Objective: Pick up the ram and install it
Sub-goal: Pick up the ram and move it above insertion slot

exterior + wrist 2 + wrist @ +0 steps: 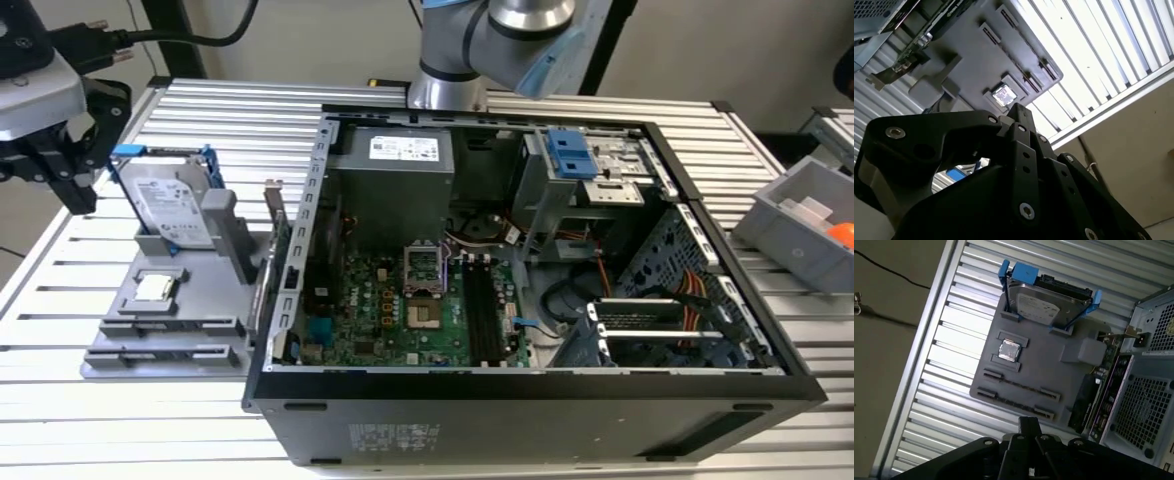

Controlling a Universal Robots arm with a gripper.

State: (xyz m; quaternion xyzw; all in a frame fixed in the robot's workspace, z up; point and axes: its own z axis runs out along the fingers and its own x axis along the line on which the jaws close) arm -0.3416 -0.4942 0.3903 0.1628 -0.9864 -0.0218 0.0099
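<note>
My black gripper point(78, 198) hangs over the table's edge at the exterior view's left, beside the grey holder plate point(127, 300). Its fingers meet at one tip in both wrist views point(1017, 111) point(1029, 424), shut with nothing showing between them. The plate's two long narrow stick holders point(1021, 388) point(167, 352) each hold a thin ram stick. The ram shows edge-on there. Long black slots point(481, 310) run along the green motherboard point(374, 310) inside the open computer case point(534, 385); I cannot tell whether a stick sits in them.
On the plate stand a silver hard drive in a blue frame point(171, 205) point(1046, 297) and a small square chip point(156, 288) point(1008, 350). An expansion card point(274, 250) point(1094, 395) stands between plate and case. A grey bin point(807, 225) sits at the exterior view's right.
</note>
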